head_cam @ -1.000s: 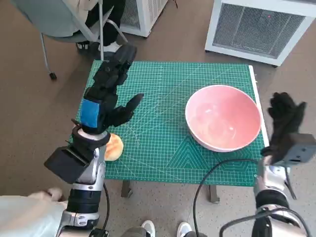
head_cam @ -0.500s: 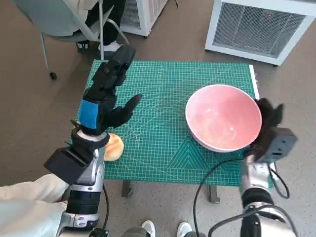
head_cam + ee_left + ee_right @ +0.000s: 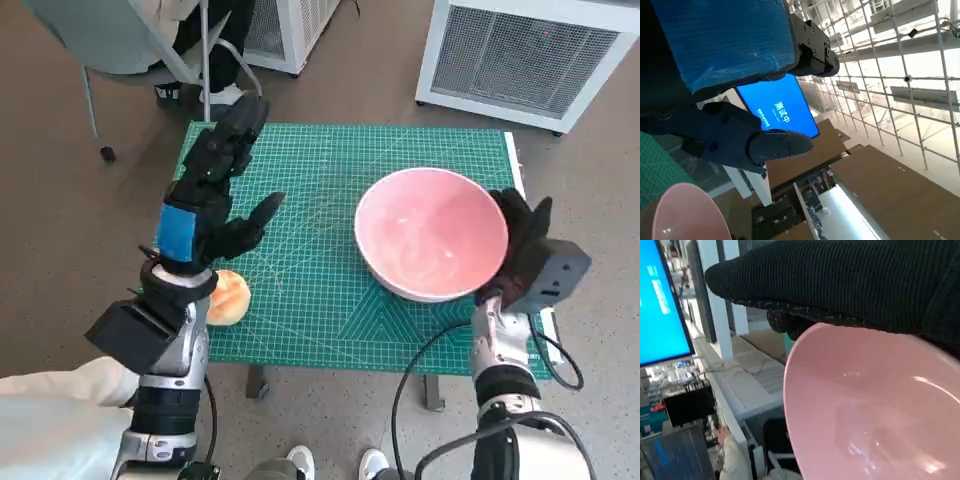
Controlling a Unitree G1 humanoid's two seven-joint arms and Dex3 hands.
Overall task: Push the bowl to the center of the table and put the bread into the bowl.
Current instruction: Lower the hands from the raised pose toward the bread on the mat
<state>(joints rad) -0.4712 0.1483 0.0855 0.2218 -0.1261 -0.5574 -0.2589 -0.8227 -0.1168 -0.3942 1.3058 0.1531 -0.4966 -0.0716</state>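
One bowl (image 3: 430,246), one bread (image 3: 226,297)

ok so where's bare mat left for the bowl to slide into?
Bare mat runs between the left hand and the bowl, and along the far edge beyond the bowl. The near strip in front of the bowl is free too. It is crowded on the mat's right edge, where the right hand presses the bowl, and at the near left corner by the bread.
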